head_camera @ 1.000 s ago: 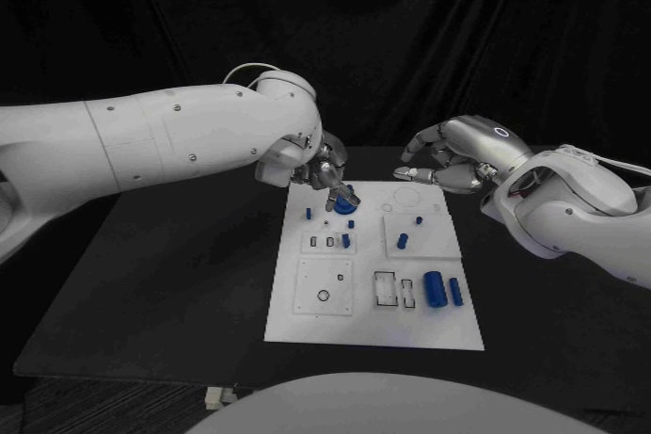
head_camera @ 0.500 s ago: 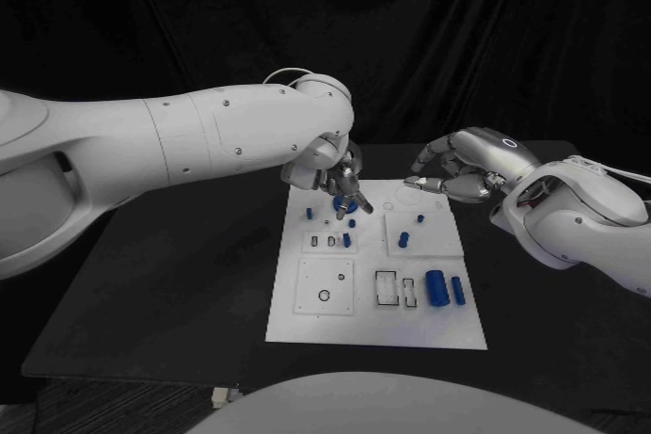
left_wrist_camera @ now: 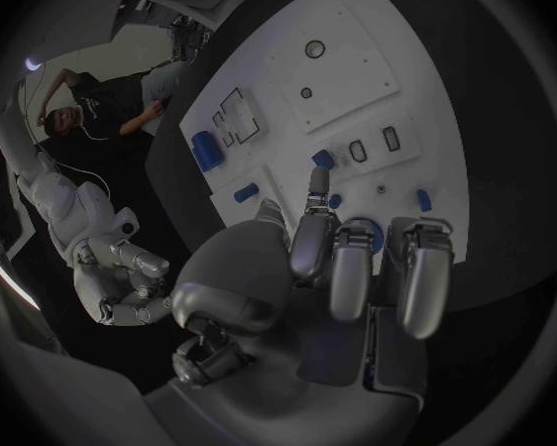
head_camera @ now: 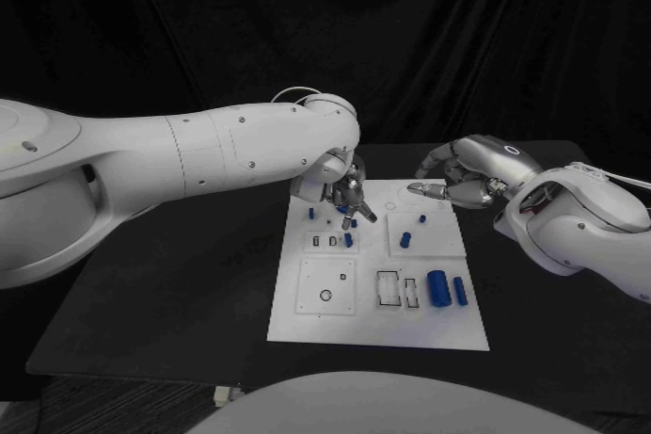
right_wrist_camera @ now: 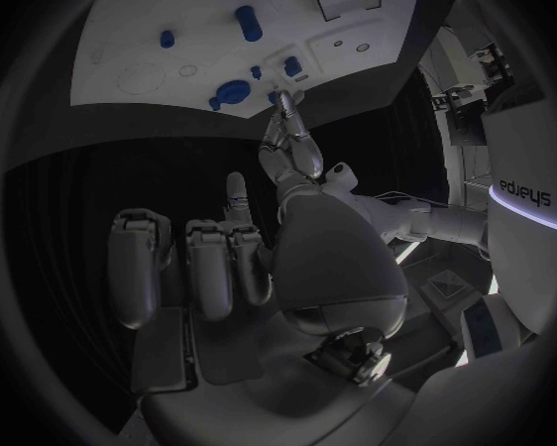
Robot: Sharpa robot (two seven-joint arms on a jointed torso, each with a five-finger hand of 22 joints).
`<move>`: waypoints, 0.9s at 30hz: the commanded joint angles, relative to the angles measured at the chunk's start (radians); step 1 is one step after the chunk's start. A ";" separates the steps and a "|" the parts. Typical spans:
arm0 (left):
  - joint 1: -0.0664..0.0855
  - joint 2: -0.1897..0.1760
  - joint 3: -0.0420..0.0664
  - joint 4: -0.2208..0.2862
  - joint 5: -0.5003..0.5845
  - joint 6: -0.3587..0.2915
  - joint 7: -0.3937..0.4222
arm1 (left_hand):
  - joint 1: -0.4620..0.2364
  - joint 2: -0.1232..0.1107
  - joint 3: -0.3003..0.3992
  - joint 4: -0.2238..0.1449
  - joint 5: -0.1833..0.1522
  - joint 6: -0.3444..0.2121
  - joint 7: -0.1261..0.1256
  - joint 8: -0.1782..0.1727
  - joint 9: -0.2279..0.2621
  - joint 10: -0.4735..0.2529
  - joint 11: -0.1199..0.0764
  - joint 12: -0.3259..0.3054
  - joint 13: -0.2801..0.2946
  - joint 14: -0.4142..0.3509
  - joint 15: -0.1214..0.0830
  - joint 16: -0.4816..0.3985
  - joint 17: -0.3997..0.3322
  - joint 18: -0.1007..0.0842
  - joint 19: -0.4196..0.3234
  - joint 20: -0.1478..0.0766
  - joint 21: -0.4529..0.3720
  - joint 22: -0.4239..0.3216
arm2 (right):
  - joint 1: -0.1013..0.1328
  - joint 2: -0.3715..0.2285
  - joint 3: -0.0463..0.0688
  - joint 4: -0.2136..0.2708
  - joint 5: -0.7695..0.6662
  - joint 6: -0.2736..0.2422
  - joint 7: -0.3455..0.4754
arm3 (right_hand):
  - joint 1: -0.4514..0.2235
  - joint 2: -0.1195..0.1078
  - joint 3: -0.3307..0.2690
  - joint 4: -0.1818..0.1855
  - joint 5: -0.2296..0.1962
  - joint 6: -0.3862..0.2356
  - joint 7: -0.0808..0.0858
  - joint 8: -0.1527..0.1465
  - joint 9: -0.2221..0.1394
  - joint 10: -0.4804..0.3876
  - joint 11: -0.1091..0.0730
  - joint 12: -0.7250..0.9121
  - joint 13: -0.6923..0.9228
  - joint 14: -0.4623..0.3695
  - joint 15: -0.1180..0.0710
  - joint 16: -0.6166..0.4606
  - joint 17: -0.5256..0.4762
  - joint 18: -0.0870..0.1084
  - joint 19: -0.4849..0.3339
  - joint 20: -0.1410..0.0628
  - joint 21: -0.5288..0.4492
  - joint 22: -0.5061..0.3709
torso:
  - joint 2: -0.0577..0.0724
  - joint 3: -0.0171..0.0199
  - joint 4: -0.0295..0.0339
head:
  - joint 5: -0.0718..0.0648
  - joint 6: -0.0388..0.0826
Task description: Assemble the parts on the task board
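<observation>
Peeking from under the left hand's (head_camera: 340,178) fingers (left_wrist_camera: 332,264), a blue part (left_wrist_camera: 368,230).

We see two bulky white arms, the left arm (head_camera: 177,170) dotted with small dark screws and a thin pale cable (head_camera: 292,93) looping over its wrist. Each ends in a silver hand, the left hand (head_camera: 342,184) and the right hand (head_camera: 461,173), the right one bearing a small ring mark on its back at the frame's right.

Black table (head_camera: 177,293) bearing white task board (head_camera: 407,321)

Lab — black drapes (head_camera: 448,57), test table (head_camera: 177,293)
</observation>
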 commanded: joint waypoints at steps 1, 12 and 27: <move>-0.008 -0.003 0.001 -0.004 0.011 -0.039 -0.027 | 0.010 -0.006 0.006 0.001 0.007 0.008 -0.002 -0.005 0.001 0.108 -0.013 0.271 0.281 0.104 -0.007 0.003 0.263 -0.016 0.088 -0.009 0.000 0.241 | -0.006 0.002 0.001 -0.002 0.000 0.009 -0.023 | 0.001 0.006 -0.002 -0.003 0.002 0.004 0.000 -0.006 -0.002 0.104 -0.003 0.004 0.263 0.105 -0.004 0.007 0.263 -0.003 0.052 -0.007 -0.003 0.226 | -0.003 -0.0001 0.0033 | -0.004 0.000; -0.030 -0.020 0.001 -0.012 0.011 -0.041 -0.029 | 0.008 -0.010 0.020 -0.003 0.013 0.047 -0.015 0.000 0.017 0.108 -0.023 0.271 0.281 0.104 -0.016 0.003 0.263 -0.017 0.090 -0.017 0.001 0.244 | -0.021 0.004 0.001 -0.011 0.000 0.012 -0.021 | 0.002 0.006 -0.002 -0.003 0.005 0.004 0.001 -0.006 -0.002 0.104 -0.003 0.004 0.263 0.105 -0.004 0.007 0.263 -0.002 0.050 -0.007 -0.006 0.225 | -0.005 0.0001 0.0024 | 0.007 0.000; -0.052 -0.014 0.001 -0.044 0.011 -0.053 -0.015 | 0.016 -0.016 0.030 -0.012 0.023 0.044 -0.016 -0.010 0.021 0.108 -0.026 0.271 0.281 0.104 -0.019 0.003 0.263 -0.016 0.088 -0.021 -0.001 0.240 | -0.029 0.008 0.001 -0.015 0.000 0.016 -0.021 | 0.004 0.006 -0.002 -0.004 0.008 0.005 0.001 -0.006 -0.002 0.104 -0.002 0.004 0.263 0.105 -0.004 0.007 0.263 -0.001 0.048 -0.007 -0.010 0.224 | -0.006 -0.0027 0.0018 | 0.000 0.000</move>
